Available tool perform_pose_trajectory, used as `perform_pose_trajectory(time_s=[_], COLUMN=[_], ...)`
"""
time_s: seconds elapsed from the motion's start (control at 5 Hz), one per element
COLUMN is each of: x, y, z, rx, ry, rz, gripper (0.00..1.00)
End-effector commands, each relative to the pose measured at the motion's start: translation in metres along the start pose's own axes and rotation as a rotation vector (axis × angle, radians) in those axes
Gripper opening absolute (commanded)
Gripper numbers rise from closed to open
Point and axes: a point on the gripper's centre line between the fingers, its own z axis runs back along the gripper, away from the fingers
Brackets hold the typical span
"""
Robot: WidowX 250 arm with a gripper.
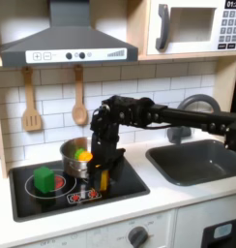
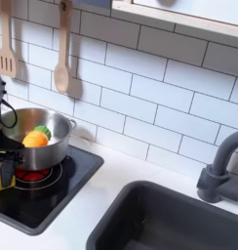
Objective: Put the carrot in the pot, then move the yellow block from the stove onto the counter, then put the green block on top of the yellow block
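In the first exterior view the black robot arm reaches in from the right and bends down over the flat black cooktop with red ring burners (image 1: 76, 189), and its pincer (image 1: 102, 177) is lowered at the front of the right burner, open around the small bright yellow block (image 1: 103, 180), of which a narrow strip shows between the dark fingers. Just behind the pincer stands the round shiny steel pot with low sides (image 1: 72, 160), and the small orange toy carrot with a green leafy end (image 1: 82, 154) lies inside it. The small bright green cube (image 1: 43, 178) sits on the left burner, well apart from the pincer. The pale cream-white desk (image 1: 159, 196) runs around the cooktop and borders a dark grey sink (image 1: 202, 160) on the first exterior view's right. In the second exterior view the yellow block (image 2: 3, 175) shows at the left edge, between the open fingers of the pincer (image 2: 1, 168) over the red ring, with the steel pot (image 2: 55, 146) close behind it holding the carrot (image 2: 36, 138). Two wooden utensils (image 1: 31, 102) hang on the white tiled wall above the cooktop
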Motion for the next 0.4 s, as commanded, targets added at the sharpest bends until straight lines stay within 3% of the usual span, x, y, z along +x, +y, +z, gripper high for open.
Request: perform_pose_trajectory(time_s=[0.0, 0.2], x=[-0.0036, -0.0039], y=[0.0024, 0.0029], z=[-0.0007, -0.0025], rx=[0.013, 0.013], ry=[-0.005, -0.007], rz=[0.012, 0.007], gripper=[1.00, 0.13])
